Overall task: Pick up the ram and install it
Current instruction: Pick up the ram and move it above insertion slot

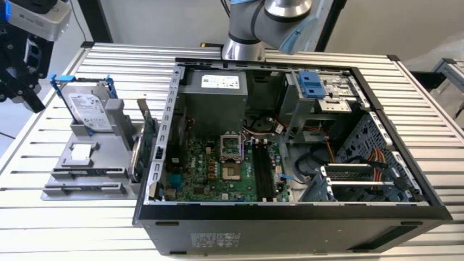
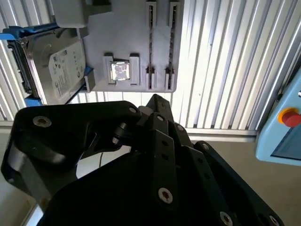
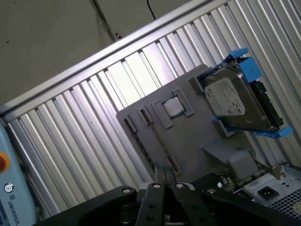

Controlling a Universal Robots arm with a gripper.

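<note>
Two ram sticks (image 1: 86, 173) lie on edge in the slots of a grey holder (image 1: 98, 147) on the table, to the exterior view's left of the open computer case (image 1: 290, 212). In the second wrist view the ram (image 2: 150, 40) shows as thin dark strips in the holder (image 2: 122, 28). My black gripper (image 1: 30, 100) hangs in the air above and to the exterior view's left of the holder, apart from it. In the first wrist view its tips (image 3: 164, 181) sit together with nothing between them, over the holder (image 3: 188, 136).
A hard drive (image 1: 88, 109) in a blue caddy leans on the holder, with a processor chip (image 1: 81, 154) in a pocket below it. A green expansion card (image 1: 149, 138) stands between holder and case. The motherboard's memory slots (image 1: 262, 171) lie inside the case. A pendant with a red button (image 2: 288, 117) lies beyond the table edge.
</note>
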